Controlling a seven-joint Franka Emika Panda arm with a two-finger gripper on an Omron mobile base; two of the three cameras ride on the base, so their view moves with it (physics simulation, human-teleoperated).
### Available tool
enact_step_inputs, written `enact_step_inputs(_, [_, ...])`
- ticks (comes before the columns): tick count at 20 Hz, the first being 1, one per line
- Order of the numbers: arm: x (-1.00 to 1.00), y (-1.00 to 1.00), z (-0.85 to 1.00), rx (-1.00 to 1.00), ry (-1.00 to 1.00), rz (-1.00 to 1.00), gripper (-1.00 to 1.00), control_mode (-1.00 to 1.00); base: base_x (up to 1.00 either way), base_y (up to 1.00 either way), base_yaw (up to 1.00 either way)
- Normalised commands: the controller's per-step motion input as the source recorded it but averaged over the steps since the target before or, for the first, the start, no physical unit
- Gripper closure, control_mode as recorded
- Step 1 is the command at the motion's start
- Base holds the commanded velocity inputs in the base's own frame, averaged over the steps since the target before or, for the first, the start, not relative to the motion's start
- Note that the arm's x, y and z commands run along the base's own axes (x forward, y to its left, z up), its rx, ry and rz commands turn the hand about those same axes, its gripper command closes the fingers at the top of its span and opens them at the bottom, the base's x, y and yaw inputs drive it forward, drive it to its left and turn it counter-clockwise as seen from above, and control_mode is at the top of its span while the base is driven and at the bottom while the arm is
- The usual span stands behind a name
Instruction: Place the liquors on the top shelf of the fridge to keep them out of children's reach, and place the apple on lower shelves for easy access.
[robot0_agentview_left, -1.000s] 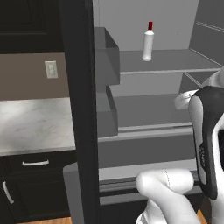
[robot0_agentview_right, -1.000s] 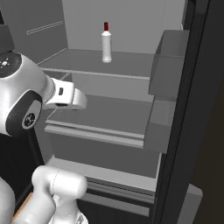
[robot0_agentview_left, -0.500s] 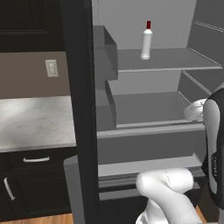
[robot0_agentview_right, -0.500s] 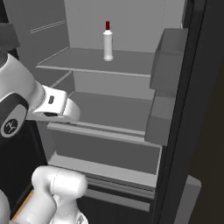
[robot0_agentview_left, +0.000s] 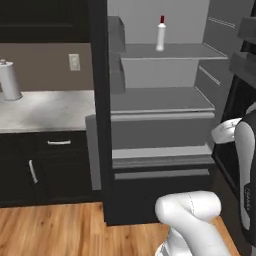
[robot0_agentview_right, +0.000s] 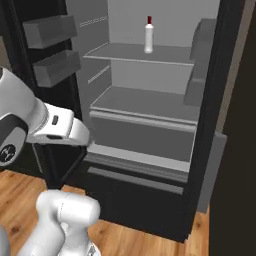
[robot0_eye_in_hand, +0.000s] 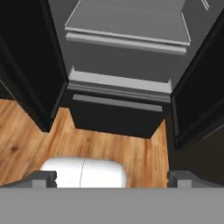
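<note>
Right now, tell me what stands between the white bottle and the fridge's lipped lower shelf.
Only bare top shelf under the white bottle, then open air down to the lower shelf, in the right base view.

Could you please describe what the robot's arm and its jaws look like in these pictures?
The arm is made of glossy white rounded shells, with dark grey bands at the joints. One dark band carries small white lettering, and a small dark mark sits on the white forearm segment. A fat white cylinder forms its lower link. The gripper ends in two small dark grey blocky fingertips. No loose cables show.
</note>
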Motion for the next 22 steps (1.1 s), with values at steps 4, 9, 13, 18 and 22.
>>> enact_step_inputs(4, [0.0,0.0,0.0,0.0,0.0,0.0,-1.0,1.0,-0.54,0.92,0.32])
enact_step_inputs(9, [0.0,0.0,0.0,0.0,0.0,0.0,-1.0,1.0,-0.04,1.0,0.46])
enact_step_inputs(13, [0.0,0.0,0.0,0.0,0.0,0.0,-1.0,1.0,0.25,1.0,0.41])
enact_step_inputs(18, [0.0,0.0,0.0,0.0,0.0,0.0,-1.0,1.0,0.83,1.0,0.12])
enact_step_inputs(22, [0.0,0.0,0.0,0.0,0.0,0.0,-1.0,1.0,1.0,0.95,-0.04])
